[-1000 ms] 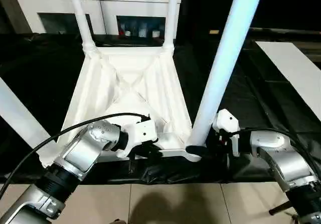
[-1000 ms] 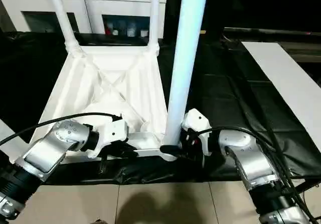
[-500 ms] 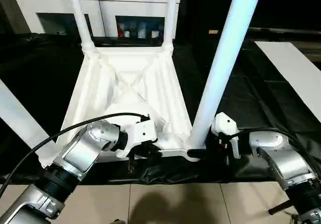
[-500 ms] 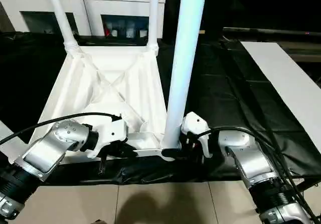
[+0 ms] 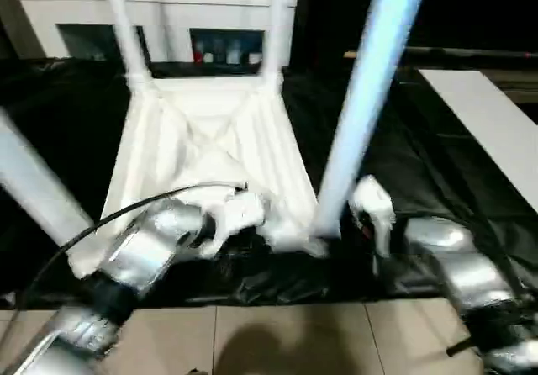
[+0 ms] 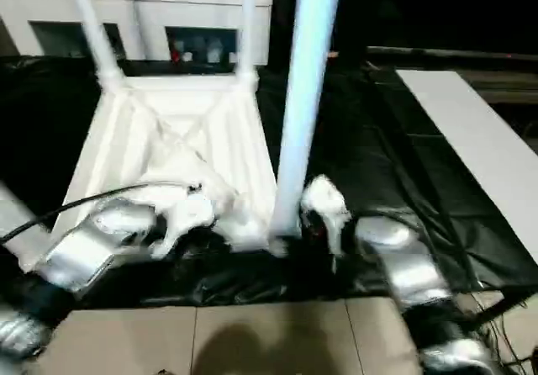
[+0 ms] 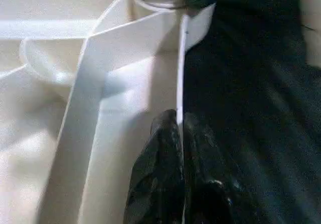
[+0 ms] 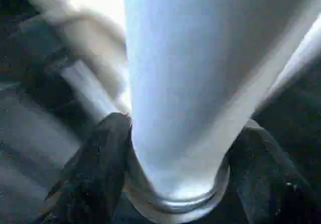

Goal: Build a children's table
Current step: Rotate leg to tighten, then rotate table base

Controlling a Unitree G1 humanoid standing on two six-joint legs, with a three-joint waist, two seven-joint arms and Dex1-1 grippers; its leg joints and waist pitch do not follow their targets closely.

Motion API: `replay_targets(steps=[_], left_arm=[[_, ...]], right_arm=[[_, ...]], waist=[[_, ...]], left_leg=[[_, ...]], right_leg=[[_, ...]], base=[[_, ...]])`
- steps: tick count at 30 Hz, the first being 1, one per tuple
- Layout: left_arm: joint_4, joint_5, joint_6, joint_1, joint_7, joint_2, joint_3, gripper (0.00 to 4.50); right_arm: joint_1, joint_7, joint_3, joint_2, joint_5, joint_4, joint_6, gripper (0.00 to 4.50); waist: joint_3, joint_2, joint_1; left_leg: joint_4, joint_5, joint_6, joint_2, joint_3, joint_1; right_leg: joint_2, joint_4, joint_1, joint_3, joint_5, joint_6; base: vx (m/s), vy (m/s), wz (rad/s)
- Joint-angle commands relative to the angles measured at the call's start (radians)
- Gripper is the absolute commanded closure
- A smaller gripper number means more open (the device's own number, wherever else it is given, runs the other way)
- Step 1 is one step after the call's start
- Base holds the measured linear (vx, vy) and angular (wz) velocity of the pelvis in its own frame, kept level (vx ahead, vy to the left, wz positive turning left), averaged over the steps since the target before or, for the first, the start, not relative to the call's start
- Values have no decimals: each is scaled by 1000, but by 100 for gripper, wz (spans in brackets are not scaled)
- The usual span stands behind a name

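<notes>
The children's table lies upside down, its ribbed white tabletop (image 5: 210,139) on the black cloth. Two legs (image 5: 122,22) (image 5: 277,22) stand in the far corner sockets. A third leg (image 5: 34,198) slants away at the near left. The fourth leg (image 5: 361,97) rises from the near right corner socket. My right gripper (image 8: 178,148) is shut on that leg's base, one black finger (image 8: 100,153) on each side of the tube. My left gripper (image 7: 176,118) is shut on the tabletop's thin near rim (image 7: 180,73), beside the same corner.
A black-draped work table (image 5: 403,156) carries everything. A white glass-door cabinet (image 5: 67,5) stands behind it, and a flat white board (image 5: 487,123) lies at the right. Tiled floor (image 5: 252,341) shows below the table's near edge.
My right gripper has moved in against the near right leg's base and its fingers have narrowed onto it. The left gripper keeps its hold. The camera has shifted.
</notes>
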Motion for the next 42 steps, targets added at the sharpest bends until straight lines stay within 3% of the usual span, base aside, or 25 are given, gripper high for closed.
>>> replay_targets(steps=[1,2,5,6,7,9,10,12,13,14,17,20,24,25,27,29,32,33,35,36,38,39,40,41,42], left_arm=[[80,28,34,-43,196,-43,57,450],[103,28,34,-58,230,-63,66,450],[166,28,10,-104,299,-117,75,450],[171,31,-4,-110,295,-121,68,450],[175,36,-20,-113,283,-124,63,450],[177,39,-34,-115,267,-127,58,450],[186,43,-40,-117,264,-130,58,450],[193,48,-61,-114,250,-128,52,450],[199,47,-72,-112,244,-124,43,450],[199,45,-82,-110,237,-120,37,450],[197,40,-96,-106,229,-117,34,450],[207,37,-120,-108,228,-119,34,450],[247,47,-213,-118,270,-128,44,450],[275,51,-277,-128,301,-137,53,423],[293,26,-314,-137,330,-156,90,395],[287,16,-311,-136,312,-157,92,395],[223,0,-332,-117,333,-164,113,361],[198,6,-351,-108,353,-163,120,356],[183,12,-365,-102,367,-161,123,340],[135,-9,-357,-74,367,-168,144,328],[2,-51,-301,-2,315,-157,148,309],[-136,-112,-230,77,237,-134,139,309],[-167,-124,-217,95,217,-126,134,303],[-242,-155,-177,138,169,-96,117,295],[-400,-218,-82,227,80,-16,81,274]], right_arm=[[-1,-187,-37,31,-28,48,82,188],[-3,-237,-50,53,-30,54,97,188],[-13,-398,-84,140,-41,76,117,188],[-15,-413,-87,157,-37,76,117,188],[-16,-421,-87,176,-36,70,113,188],[-17,-424,-86,193,-38,59,109,188],[-19,-436,-88,200,-44,56,109,188],[-22,-455,-91,203,-51,54,87,188],[-23,-463,-104,207,-40,44,80,132],[-21,-460,-116,209,-26,33,69,118],[-12,-468,-125,201,-27,10,43,113],[-8,-529,-149,197,-48,-6,26,79],[23,-604,-201,168,-74,-82,-26,75],[43,-597,-213,162,-66,-120,-30,75],[75,-572,-226,157,-48,-164,-34,74],[95,-564,-228,150,-46,-185,-40,74],[184,-521,-219,117,-48,-268,-59,74],[209,-507,-217,110,-38,-291,-62,74],[224,-498,-215,105,-31,-305,-63,74],[250,-489,-208,102,-27,-330,-56,74],[267,-464,-196,100,-20,-343,-51,74],[278,-429,-177,95,-11,-355,-48,74],[280,-419,-172,94,-7,-357,-47,74],[284,-396,-159,92,0,-366,-45,74],[295,-330,-122,83,23,-390,-33,74]], waist=[[-50,-7,-6],[-48,-7,-6],[-50,-6,-4],[-50,0,-5],[-51,8,-2],[-52,3,-4],[-53,7,-2],[-53,6,-1],[-54,6,-2],[-54,6,-2],[-55,5,-1],[-57,3,-2],[-59,4,4],[-61,2,8],[-59,2,11],[-61,5,15],[-57,4,14],[-57,10,16],[-58,5,12],[-56,9,9],[-54,17,9],[-52,12,5],[-54,15,6],[-51,18,4],[-57,20,2]], left_leg=[[-81,-330,-31,24,-19,15],[-82,-318,-27,22,-18,10],[-82,-326,-18,22,-16,13],[-83,-317,-14,22,-16,8],[-84,-313,-11,23,-17,9],[-84,-308,-8,24,-16,7],[-84,-302,-5,25,-15,8],[-84,-288,-5,26,-14,7],[-84,-278,-4,26,-13,6],[-84,-275,-3,26,-13,6],[-83,-252,7,27,-12,3],[-81,-218,10,27,-10,3],[-77,-182,19,27,-7,6],[-72,-164,31,27,-4,9],[-72,-126,53,23,-5,-2],[-70,-120,62,25,-5,1],[-70,-148,64,26,-4,0],[-71,-150,67,28,-6,-1],[-70,-155,76,27,-7,-3],[-71,-163,76,28,-6,-3],[-73,-183,73,31,-8,-3],[-74,-185,75,31,-7,-6],[-76,-179,75,36,-10,-8],[-76,-185,77,35,-7,-8],[-75,-193,70,39,-11,-4]], right_leg=[[-53,-98,29,24,-493,-131],[-52,-101,29,25,-492,-121],[-53,-106,22,27,-474,-113],[-52,-106,24,28,-446,-114],[-52,-103,24,29,-414,-119],[-49,-99,27,30,-369,-131],[-49,-97,26,31,-343,-142],[-49,-93,29,31,-305,-155],[-49,-90,32,32,-282,-162],[-49,-89,32,32,-272,-165],[-50,-85,37,32,-236,-174],[-48,-80,38,32,-188,-183],[-48,-77,39,35,-131,-192],[-47,-73,38,36,-94,-195],[-47,-68,48,35,-57,-190],[-51,-68,47,35,-58,-198],[-48,-71,45,33,-87,-198],[-49,-70,46,33,-80,-202],[-48,-70,47,32,-72,-205],[-47,-72,45,31,-81,-212],[-50,-73,45,32,-113,-216],[-48,-73,44,32,-121,-218],[-55,-67,49,32,-114,-228],[-48,-72,42,33,-125,-226],[-52,-64,45,33,-121,-229]], base=[[-70,13,-7],[0,0,0],[0,0,0],[0,0,0],[0,0,0],[0,0,0],[0,0,0],[0,0,0],[0,0,0],[0,0,0],[0,0,0],[0,0,0],[0,0,0],[0,0,0],[0,0,0],[0,0,0],[0,0,0],[0,0,0],[0,0,0],[0,0,0],[0,0,0],[0,0,0],[0,0,0],[0,0,0],[0,0,0]])
